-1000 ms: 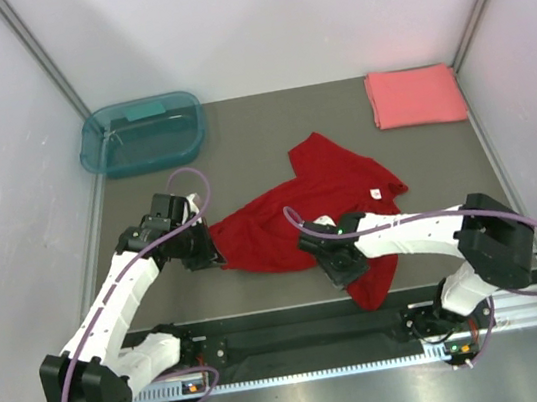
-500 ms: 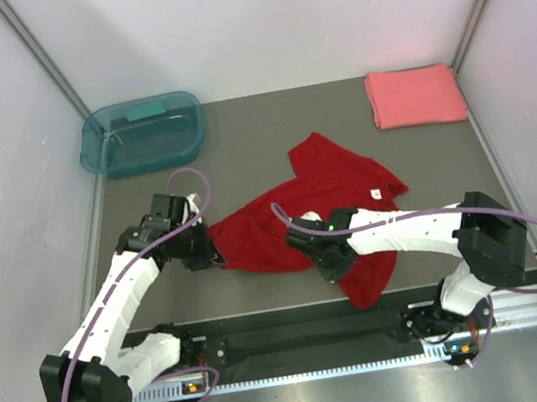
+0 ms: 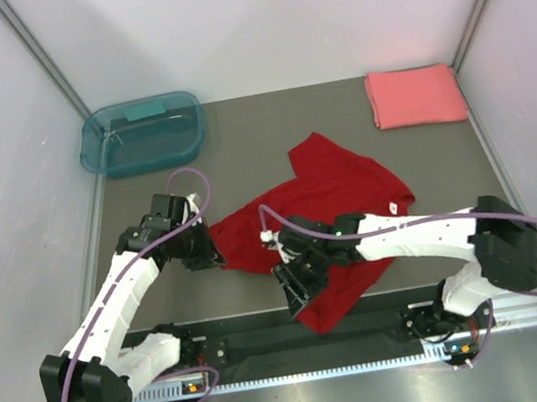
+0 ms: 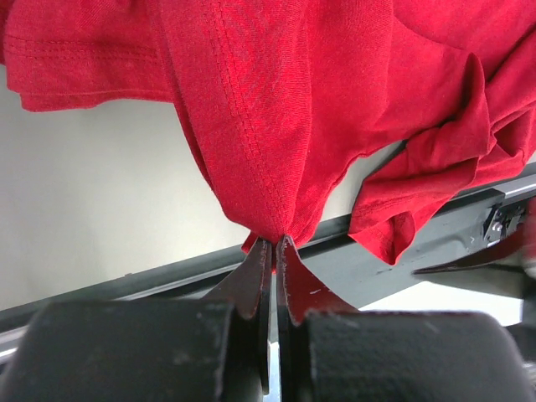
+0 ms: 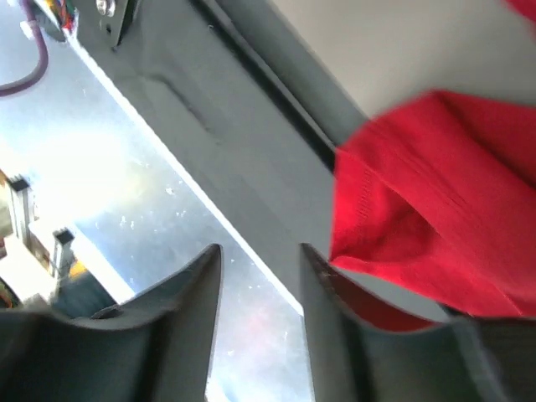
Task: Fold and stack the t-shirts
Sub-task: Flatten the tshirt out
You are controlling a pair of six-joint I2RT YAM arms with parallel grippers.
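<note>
- Left claw (image 4: 272,249) is pinched tight on an edge of the red t-shirt (image 3: 339,182), with cloth bunching right at the tips (looks like a solid grip).
- Meanwhile the right claw (image 5: 260,249) has its jaws apart with nothing between them. A red fold sits just beside one finger, over the dark rail (image 5: 209,126).
- Red one lies crumpled mid-table (image 3: 248,133). The coral t-shirt (image 3: 415,96) sits folded in the far right corner, well apart.
- Step in hand, I'd say: spreading the red one flat, no fold begun yet.
- Next move probably needs the right claw to catch that near edge, then both pull outward.
</note>
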